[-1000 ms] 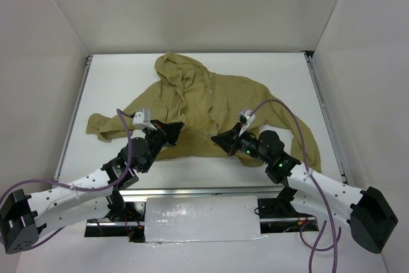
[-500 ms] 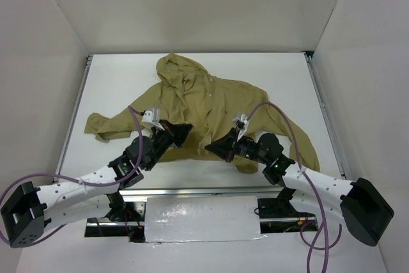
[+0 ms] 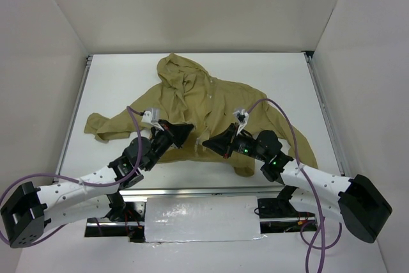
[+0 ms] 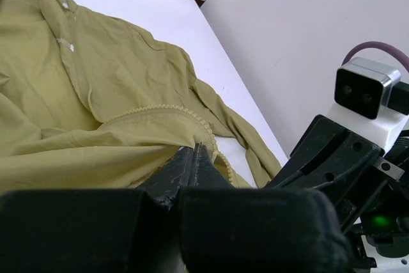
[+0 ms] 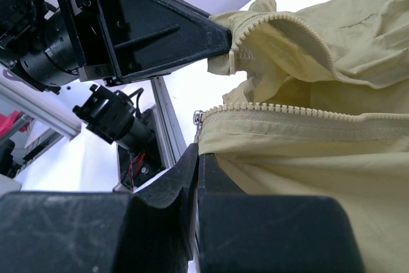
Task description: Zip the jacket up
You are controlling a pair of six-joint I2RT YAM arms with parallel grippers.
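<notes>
The olive-tan jacket (image 3: 204,100) lies spread on the white table, hood toward the back, front open. My left gripper (image 3: 186,131) is shut on the jacket's front edge beside one row of zipper teeth (image 4: 163,108); its fingertips (image 4: 192,158) pinch the cloth. My right gripper (image 3: 207,142) is shut on the other front edge just under its zipper teeth (image 5: 287,110), with a small metal zipper end (image 5: 197,118) at the corner. The two grippers stand close together at the near hem. In the right wrist view the left gripper (image 5: 217,46) holds its zipper end.
White walls enclose the table (image 3: 275,75) on three sides. A metal rail and a foil-covered plate (image 3: 201,218) run along the near edge between the arm bases. The jacket's sleeves reach out to the left (image 3: 102,126) and right (image 3: 300,139).
The right gripper has moved left toward the left gripper, drawing its jacket edge with it. The left gripper shifted slightly right and is still moving slowly.
</notes>
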